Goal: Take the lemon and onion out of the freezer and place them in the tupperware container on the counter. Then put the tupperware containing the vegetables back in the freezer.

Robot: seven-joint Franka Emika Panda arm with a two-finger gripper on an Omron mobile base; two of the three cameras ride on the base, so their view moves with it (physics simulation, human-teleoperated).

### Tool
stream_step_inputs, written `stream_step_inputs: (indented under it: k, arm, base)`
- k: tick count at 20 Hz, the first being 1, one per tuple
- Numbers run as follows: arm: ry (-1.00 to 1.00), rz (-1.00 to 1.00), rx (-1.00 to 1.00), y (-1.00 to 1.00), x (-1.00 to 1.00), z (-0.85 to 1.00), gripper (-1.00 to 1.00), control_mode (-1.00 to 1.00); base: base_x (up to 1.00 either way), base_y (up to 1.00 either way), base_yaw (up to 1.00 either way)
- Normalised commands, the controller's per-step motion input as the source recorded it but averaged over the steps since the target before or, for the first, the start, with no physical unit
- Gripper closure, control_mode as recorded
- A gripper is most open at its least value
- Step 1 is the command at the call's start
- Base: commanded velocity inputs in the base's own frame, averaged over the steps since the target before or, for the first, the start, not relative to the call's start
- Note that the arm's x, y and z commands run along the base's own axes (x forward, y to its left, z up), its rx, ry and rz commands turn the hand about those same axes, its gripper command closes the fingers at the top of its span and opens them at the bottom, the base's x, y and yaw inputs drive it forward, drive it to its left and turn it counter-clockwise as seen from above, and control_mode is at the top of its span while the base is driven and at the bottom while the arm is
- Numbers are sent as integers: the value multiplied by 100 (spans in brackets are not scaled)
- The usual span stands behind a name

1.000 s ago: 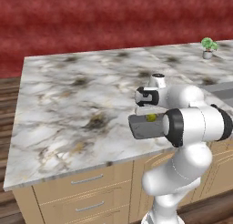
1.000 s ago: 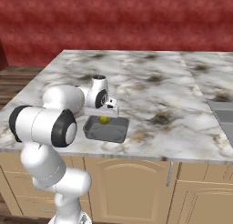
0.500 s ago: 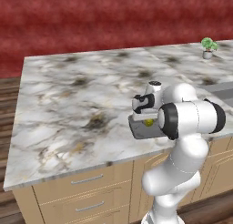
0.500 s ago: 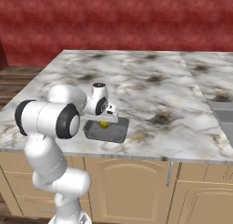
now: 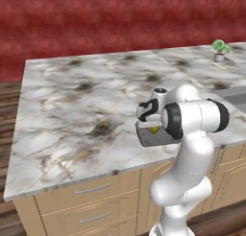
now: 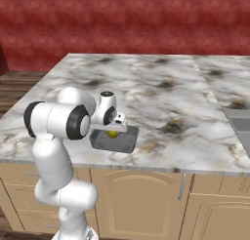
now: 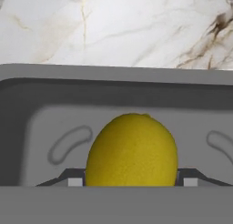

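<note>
your tool (image 7: 131, 182) sat low inside the tupperware container (image 7: 27, 109), its fingertips (image 7: 75, 180) flanking the lemon (image 7: 132, 150) and apparently pinching it above the tray floor. you were on the lemon's drop, by my reading: next you would spread the fingers, lift clear, then go for the onion. the container (image 6: 124, 141) lay by the worktop's (image 6: 161, 102) front edge. your arm stood folded at that edge, elbow raised, wrist bent down over the tray.
</note>
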Motion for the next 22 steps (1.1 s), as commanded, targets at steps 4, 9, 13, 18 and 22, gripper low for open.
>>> stream_step_inputs:
  k: [4, 9, 13, 18, 22]
  arm:
    - [0, 0, 0, 2, 13, -16, -100, -100]
    - [0, 0, 0, 3, 4, -9, -100, -100]
    - [-1, 0, 0, 0, -7, 1, -100, -100]
    - [0, 0, 0, 0, -5, 30, -100, -100]
    - [-1, 0, 0, 0, -25, 83, -100, -100]
  base:
    - [0, 0, 0]
    - [0, 0, 0]
    - [0, 0, 0]
    - [0, 0, 0]
    - [0, 0, 0]
